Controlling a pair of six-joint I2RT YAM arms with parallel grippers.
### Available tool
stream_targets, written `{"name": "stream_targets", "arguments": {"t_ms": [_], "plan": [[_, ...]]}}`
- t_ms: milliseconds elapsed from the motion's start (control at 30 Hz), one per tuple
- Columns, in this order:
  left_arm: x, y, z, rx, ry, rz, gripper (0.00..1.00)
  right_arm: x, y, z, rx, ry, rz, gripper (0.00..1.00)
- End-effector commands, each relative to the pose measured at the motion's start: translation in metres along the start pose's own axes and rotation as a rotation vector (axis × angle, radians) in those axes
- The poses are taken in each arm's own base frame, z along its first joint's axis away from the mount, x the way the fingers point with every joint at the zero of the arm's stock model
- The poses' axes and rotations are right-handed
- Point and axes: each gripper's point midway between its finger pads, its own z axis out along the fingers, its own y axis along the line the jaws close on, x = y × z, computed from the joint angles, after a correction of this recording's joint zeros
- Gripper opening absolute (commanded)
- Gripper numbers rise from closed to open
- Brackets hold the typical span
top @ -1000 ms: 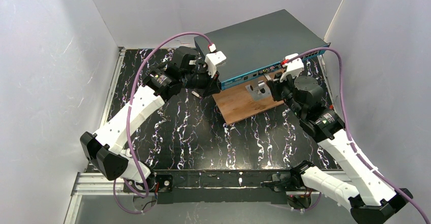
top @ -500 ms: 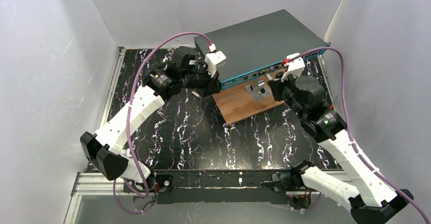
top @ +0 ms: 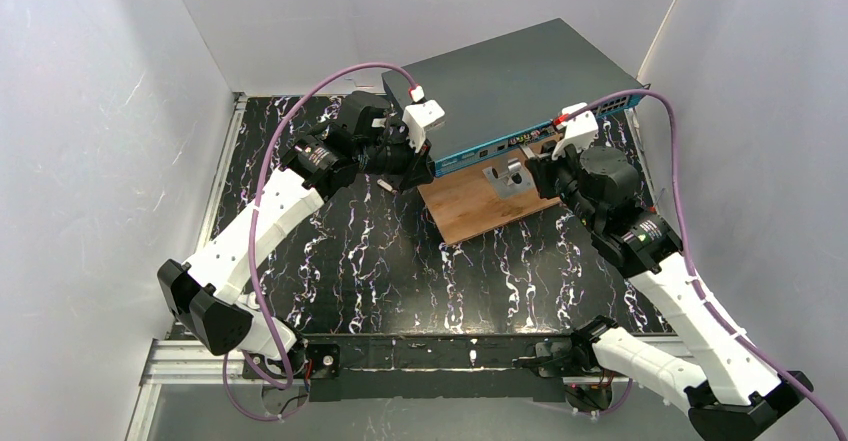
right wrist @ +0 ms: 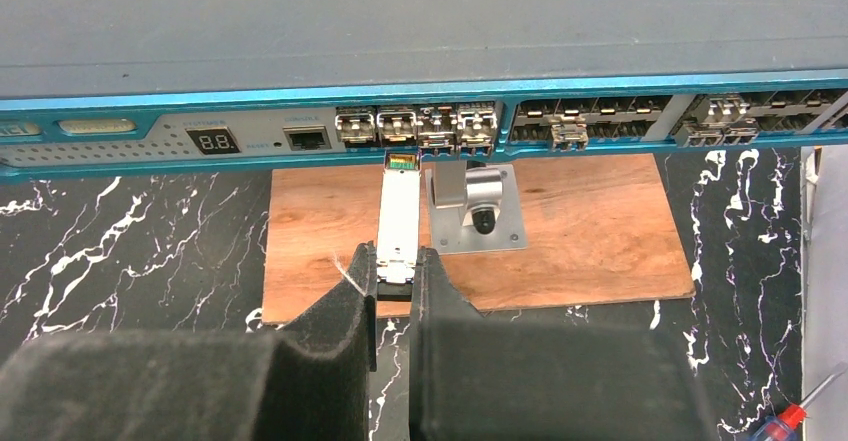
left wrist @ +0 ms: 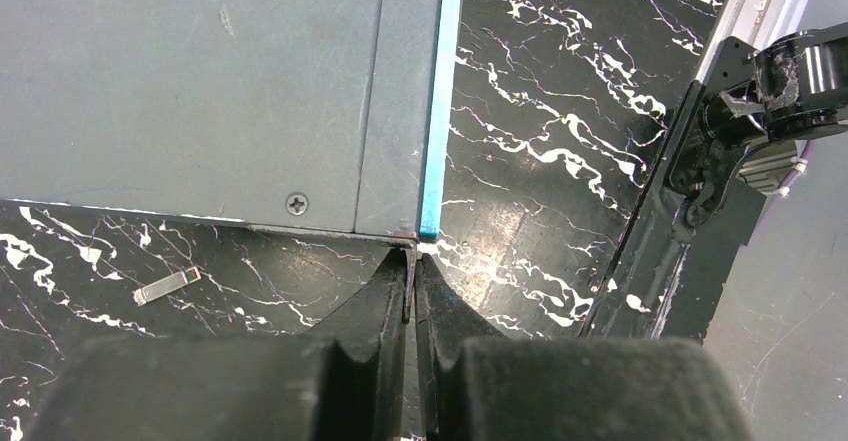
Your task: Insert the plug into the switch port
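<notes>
Right gripper (right wrist: 397,266), clamped on the transceiver plug (right wrist: 399,211), has edged nearer the switch (right wrist: 420,31); left gripper (left wrist: 411,273), pinched together and empty, stays at the switch's corner.

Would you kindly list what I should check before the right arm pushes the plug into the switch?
1. The plug is held in the right claw: ok, clamped at its rear end.
2. Its tip is aimed at the ports of the switch: ok, just short of them, not inserted.
3. The target port is free: cannot tell, too small to see.
4. The plug is apart from the bracket: ok, narrowly.
5. The left claw braces the switch corner: cannot tell; it is shut at the corner, contact unclear.
</notes>
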Motion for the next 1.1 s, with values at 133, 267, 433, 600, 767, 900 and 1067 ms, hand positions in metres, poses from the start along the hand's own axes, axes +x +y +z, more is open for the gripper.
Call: {"name": "stream_targets", "arguments": {"t_ms": [133, 267, 433, 600, 767, 900, 1067], "plan": [[-0.028, -0.003, -0.014, -0.01, -0.087, 0.033, 0.0, -0.03, 0.013, 0.004, -0.06, -0.08, 0.037, 0.01], [-0.027, -0.003, -0.013, -0.009, -0.083, 0.032, 0.0, -0.033, 0.01, 0.004, -0.043, -0.099, 0.043, 0.01], [-0.026, -0.002, -0.012, -0.014, -0.079, 0.031, 0.0, -0.036, 0.016, 0.005, -0.077, -0.106, 0.043, 0.01], [-0.027, -0.001, -0.012, -0.019, -0.083, 0.033, 0.0, -0.031, 0.015, 0.001, -0.073, -0.093, 0.044, 0.01], [-0.027, 0.0, -0.013, -0.025, -0.083, 0.033, 0.0, -0.024, 0.017, -0.006, -0.095, -0.064, 0.03, 0.01], [-0.028, 0.0, -0.014, -0.029, -0.087, 0.033, 0.0, -0.023, 0.022, -0.007, -0.13, -0.058, 0.021, 0.01], [-0.028, 0.001, -0.014, -0.03, -0.085, 0.031, 0.0, -0.021, 0.009, -0.003, -0.051, -0.049, 0.018, 0.01]]}}
